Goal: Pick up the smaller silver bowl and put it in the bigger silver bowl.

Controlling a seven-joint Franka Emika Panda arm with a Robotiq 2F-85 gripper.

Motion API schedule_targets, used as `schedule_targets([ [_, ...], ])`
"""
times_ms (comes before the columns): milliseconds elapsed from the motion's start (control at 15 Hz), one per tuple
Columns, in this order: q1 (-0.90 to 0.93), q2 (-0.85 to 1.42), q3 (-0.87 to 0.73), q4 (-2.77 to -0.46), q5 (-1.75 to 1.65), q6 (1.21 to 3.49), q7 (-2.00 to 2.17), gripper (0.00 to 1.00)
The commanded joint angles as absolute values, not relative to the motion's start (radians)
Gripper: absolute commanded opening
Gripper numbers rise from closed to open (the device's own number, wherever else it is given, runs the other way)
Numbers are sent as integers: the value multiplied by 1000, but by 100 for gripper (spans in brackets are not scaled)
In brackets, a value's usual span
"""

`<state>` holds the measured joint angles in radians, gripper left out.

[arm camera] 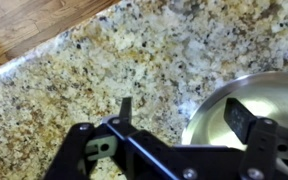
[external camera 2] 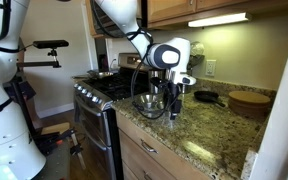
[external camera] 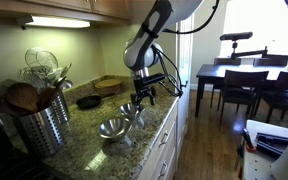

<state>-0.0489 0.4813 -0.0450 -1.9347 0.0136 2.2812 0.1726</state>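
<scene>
1. Left end, exterior view: a perforated steel utensil holder [external camera: 44, 125] stands upright on the granite countertop [external camera: 79, 152]. It holds wooden utensils, and wire whisks [external camera: 41, 65] rise behind it.

2. Centre of the countertop: the bigger silver bowl [external camera: 111, 130] sits upright near the front edge. The smaller silver bowl [external camera: 135, 114] sits upright just beside it, on the side away from the utensil holder. Whether the two rims touch cannot be determined. A small black pan [external camera: 88, 101] and a wooden board [external camera: 111, 85] lie farther back, toward the wall.

3. End effector: the gripper [external camera: 144, 98] hangs from the arm [external camera: 149, 35], pointing down directly over the smaller silver bowl.

4. Right side: a dark dining table [external camera: 246, 70] with chairs stands across the wooden floor, well apart from the countertop.

5. Opposite exterior view: a stove [external camera 2: 96, 95] is at the left, followed by the bigger silver bowl [external camera 2: 146, 104]. The gripper [external camera 2: 174, 110] is just to its right and hides most of the smaller bowl.

6. Wrist view: the gripper [arm camera: 179, 107] has its jaws spread wide and holds nothing.
   - The left finger is over bare granite.
   - The right finger is over the interior of the smaller silver bowl [arm camera: 274, 98].
   - The bowl's near rim lies between the two fingers.
   - Contact between either finger and the bowl cannot be confirmed.
</scene>
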Motion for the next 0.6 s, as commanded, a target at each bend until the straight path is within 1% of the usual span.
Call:
schedule_targets([
  [0,-65,490,-48,-1914,46,2275,138,80],
  [67,-66,490,-48,-1914,49,2277,138,67],
  [133,-67,489,-49,-1913,52,2277,138,64],
  [200,-67,489,-49,-1913,54,2278,138,58],
  [333,-67,490,-50,-1911,54,2278,140,44],
  [533,-66,491,-53,-1909,52,2278,144,42],
])
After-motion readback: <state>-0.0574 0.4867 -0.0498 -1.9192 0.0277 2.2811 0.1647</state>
